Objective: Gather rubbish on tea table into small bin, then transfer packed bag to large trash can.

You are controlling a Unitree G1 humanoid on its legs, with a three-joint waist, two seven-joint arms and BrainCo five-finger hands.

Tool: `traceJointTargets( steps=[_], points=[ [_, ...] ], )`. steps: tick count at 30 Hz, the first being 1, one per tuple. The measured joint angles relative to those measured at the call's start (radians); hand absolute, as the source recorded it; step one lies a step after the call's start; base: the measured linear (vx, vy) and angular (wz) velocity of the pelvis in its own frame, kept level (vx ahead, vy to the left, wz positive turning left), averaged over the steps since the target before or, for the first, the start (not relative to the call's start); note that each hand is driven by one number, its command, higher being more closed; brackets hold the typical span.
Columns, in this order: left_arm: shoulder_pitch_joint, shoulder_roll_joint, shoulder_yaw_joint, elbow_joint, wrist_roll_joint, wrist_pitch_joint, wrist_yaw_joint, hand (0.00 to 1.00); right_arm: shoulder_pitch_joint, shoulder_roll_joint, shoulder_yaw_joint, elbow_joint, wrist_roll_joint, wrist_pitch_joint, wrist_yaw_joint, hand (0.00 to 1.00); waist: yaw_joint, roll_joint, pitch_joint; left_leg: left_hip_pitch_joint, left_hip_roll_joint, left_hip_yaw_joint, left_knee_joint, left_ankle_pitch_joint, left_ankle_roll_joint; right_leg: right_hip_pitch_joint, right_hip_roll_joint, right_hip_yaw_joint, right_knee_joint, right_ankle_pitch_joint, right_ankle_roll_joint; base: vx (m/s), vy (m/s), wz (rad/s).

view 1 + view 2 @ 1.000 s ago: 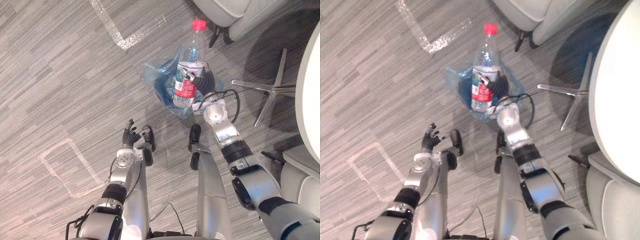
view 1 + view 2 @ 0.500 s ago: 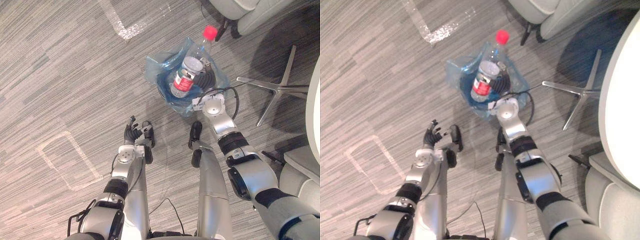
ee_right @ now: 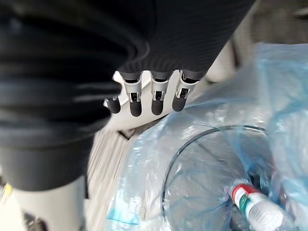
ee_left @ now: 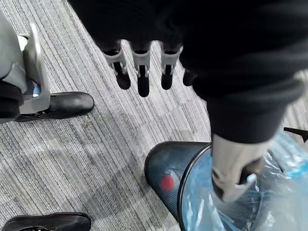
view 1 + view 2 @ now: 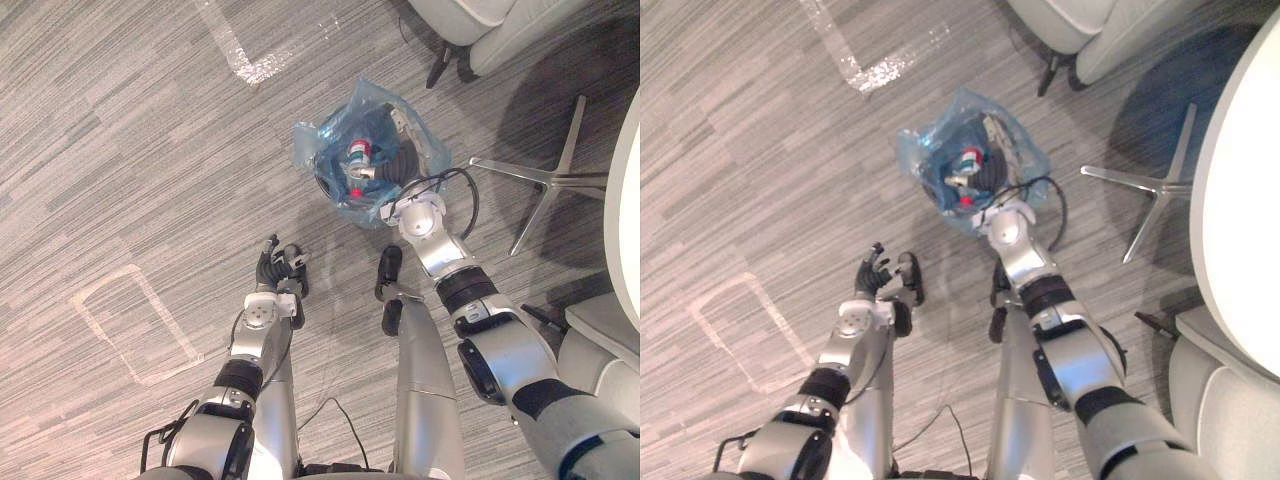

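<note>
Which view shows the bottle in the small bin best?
The right wrist view: the bottle lies close and unobstructed inside the blue liner. Both eye views show it small beside the right hand. The left wrist view shows the bin's wall.

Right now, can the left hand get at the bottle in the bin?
Probably not: the right hand hangs over the bin above the bottle, and the left hand sits short of it.

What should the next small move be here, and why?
Probably lift the right hand clear of the small dark bin lined with a blue plastic bag: its fingers are straight and hold nothing, and the clear red-labelled plastic bottle lies inside the bag. The left hand hangs open, idle.
</note>
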Motion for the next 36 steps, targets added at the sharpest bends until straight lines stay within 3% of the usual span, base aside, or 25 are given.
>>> traceJointTargets(
  steps=[6,15,16,25,36],
  points=[
    [-0.002,0.003,0.000,0.025,0.000,-0.007,0.000,0.00,0.005,0.001,0.080,0.101,-0.144,0.025,0.018,0.00,0.001,0.000,0.000,-0.011,-0.001,-0.007,-0.010,0.002,-0.002,-0.004,-0.003,-0.013,-0.006,-0.001,-0.002,0.01,-0.001,0.03],
    [-0.048,0.010,0.001,0.045,-0.008,-0.024,0.015,0.00,-0.003,0.018,0.070,0.278,-0.187,0.077,0.032,0.00,0.008,0.000,0.000,-0.085,-0.037,-0.038,-0.054,0.052,-0.012,-0.086,-0.037,-0.048,0.025,-0.017,-0.014,0.02,-0.009,0.19],
    [-0.049,0.010,0.001,0.044,-0.015,-0.027,0.019,0.00,-0.002,0.029,0.051,0.294,-0.187,0.084,0.035,1.00,0.008,0.000,0.000,-0.092,-0.040,-0.044,-0.052,0.053,-0.013,-0.092,-0.041,-0.051,0.036,-0.024,-0.016,-0.01,-0.018,0.21],
    [-0.085,0.001,0.000,0.045,-0.042,-0.029,0.019,0.00,-0.012,0.044,-0.002,0.325,-0.165,0.091,0.037,1.00,0.028,0.000,-0.001,-0.172,-0.048,-0.057,-0.055,0.078,-0.018,-0.177,-0.064,-0.076,0.088,-0.045,-0.026,-0.01,-0.019,0.16],
    [-0.091,-0.002,-0.009,0.041,-0.043,-0.028,0.018,0.00,0.010,0.045,-0.019,0.290,-0.064,0.090,0.022,1.00,0.030,0.000,-0.001,-0.142,-0.046,-0.063,-0.053,0.077,-0.014,-0.137,-0.063,-0.082,0.080,-0.045,-0.025,0.00,0.000,0.00]
  ],
)
